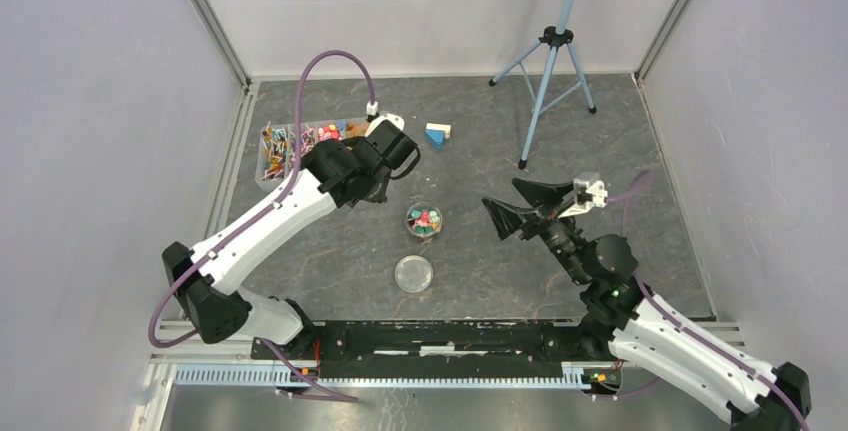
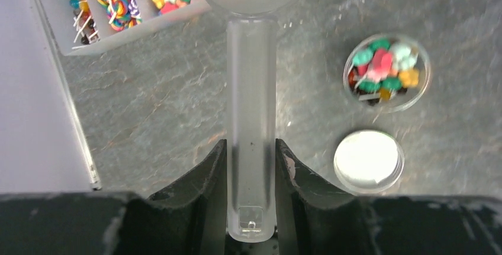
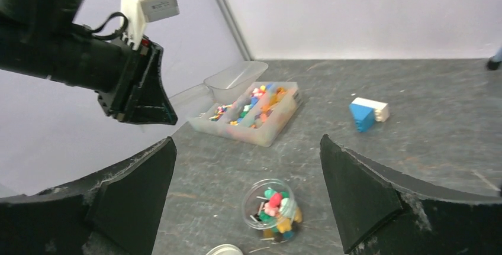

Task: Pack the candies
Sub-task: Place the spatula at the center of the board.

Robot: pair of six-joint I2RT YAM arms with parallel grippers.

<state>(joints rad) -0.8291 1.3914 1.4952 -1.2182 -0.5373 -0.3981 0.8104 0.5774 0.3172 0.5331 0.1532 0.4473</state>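
the left gripper (image 2: 251, 148) is clenching its jaws on a clear scoop (image 2: 251, 89) by the divided tray (image 2: 136, 30). the right gripper (image 3: 245, 142) is hovering, jaws released. the candies (image 2: 385, 68) are sitting in the tray and the small jar (image 2: 347, 77), with its lid (image 2: 368, 160) lying just beside it on the counter (image 1: 470, 261).

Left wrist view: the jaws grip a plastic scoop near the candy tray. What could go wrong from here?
The scoop is held only at its handle's end, so it might twist and spill candies. The open jar already looks about half full; too many more could overflow or stop the lid beside it from closing.
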